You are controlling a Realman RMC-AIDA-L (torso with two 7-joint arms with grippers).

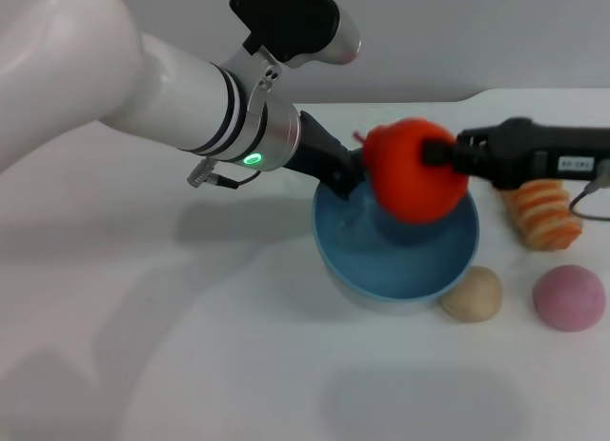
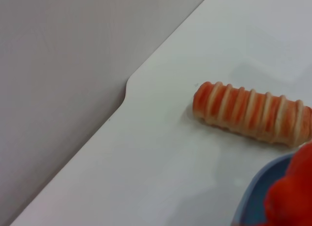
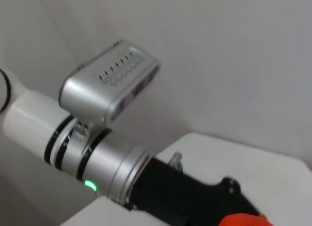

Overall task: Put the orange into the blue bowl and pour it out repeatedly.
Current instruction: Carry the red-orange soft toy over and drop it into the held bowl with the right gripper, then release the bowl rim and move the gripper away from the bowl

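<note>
My left arm, white with black rings and a lit green ring light, reaches in from the left of the head view toward the middle of the white table [image 1: 191, 365]. My left gripper [image 1: 348, 179] is black and sits at the left rim of the blue bowl [image 1: 396, 260]; it appears to pinch that rim, though its fingertips are partly hidden and I cannot tell for certain. The blue bowl stands near the centre of the table, light blue and deep. Just above its opening hangs the orange [image 1: 415, 170], a bright red-orange toy fruit with a short stem pointing left. My right gripper [image 1: 437, 155] comes in from the right and is clamped onto the orange, holding it in the air over the bowl. A small white label with tiny dark writing sits on the right gripper's black body, too small to read. To the right of the bowl, behind it, lies a ridged orange-and-cream bread loaf [image 1: 543, 217]. In front of the loaf rest a beige ball [image 1: 472, 295], touching the bowl's right side, and a pink ball [image 1: 569, 298] farther right
</note>
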